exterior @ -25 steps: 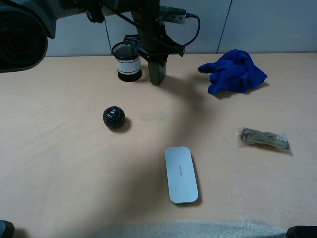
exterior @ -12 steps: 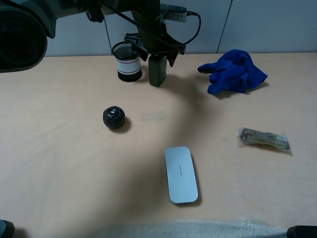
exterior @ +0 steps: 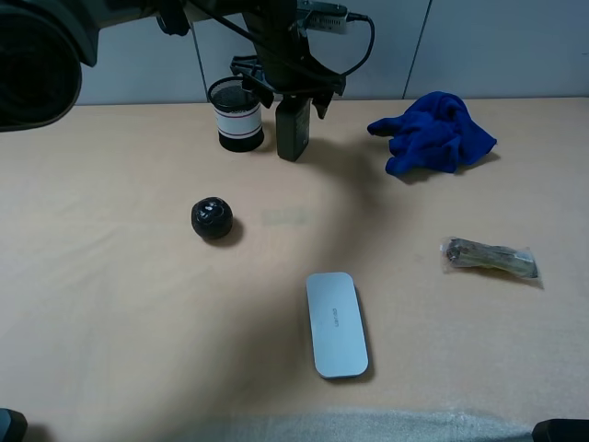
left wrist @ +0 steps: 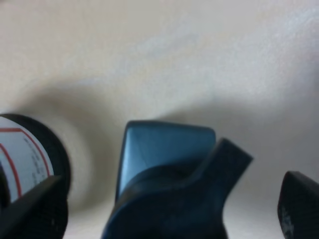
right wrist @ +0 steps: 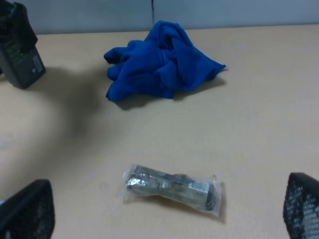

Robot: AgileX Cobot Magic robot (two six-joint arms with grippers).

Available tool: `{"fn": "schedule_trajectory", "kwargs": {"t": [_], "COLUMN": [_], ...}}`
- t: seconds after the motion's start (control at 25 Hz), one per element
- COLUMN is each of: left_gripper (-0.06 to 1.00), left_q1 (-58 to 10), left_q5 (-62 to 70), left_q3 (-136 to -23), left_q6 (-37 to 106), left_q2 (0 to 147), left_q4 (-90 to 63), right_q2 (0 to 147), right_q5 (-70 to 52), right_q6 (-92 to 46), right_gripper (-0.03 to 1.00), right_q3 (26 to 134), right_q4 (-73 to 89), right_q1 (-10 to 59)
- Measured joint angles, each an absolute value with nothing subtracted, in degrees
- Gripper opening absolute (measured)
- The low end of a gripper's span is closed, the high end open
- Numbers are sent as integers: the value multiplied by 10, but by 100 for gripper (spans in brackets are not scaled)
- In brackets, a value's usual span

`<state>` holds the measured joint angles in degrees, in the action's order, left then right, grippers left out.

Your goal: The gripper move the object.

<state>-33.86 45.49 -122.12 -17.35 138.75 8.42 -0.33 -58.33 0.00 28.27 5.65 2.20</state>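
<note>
The dark pump bottle (exterior: 293, 133) stands upright on the tan table at the back, just right of the mesh cup. My left gripper (exterior: 285, 95) hangs right over its nozzle, open, one finger on each side and clear of it. The left wrist view looks down on the bottle's top and nozzle (left wrist: 164, 149), with the fingertips (left wrist: 32, 209) wide apart around it. The bottle also shows in the right wrist view (right wrist: 20, 59). My right gripper (right wrist: 163, 211) is open and empty, low at the near right.
A black mesh cup with a white band (exterior: 237, 115) stands next to the bottle. A black ball (exterior: 212, 218), a silver flat case (exterior: 336, 322), a blue cloth (exterior: 434, 131) and a clear wrapped packet (exterior: 490, 258) lie on the table.
My left gripper was shut on the bottle a second ago. It has opened and risen slightly; the bottle stays standing in place.
</note>
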Motion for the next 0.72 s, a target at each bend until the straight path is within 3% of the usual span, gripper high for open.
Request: {"fn": "schedule_trajectory", "kwargs": {"t": [0.72], "left_gripper": [85], "left_q1": [-339], "left_q5": [578], "left_q3": [-1221], "left_q6": [-170], "left_q2": [1314], "left_q4": [82], "right_q2": [-3], "right_q5": [-584], "right_q6": [0], "right_gripper": [69], "right_q3": [283], "right_q4": [57], "right_q1": [22]}}
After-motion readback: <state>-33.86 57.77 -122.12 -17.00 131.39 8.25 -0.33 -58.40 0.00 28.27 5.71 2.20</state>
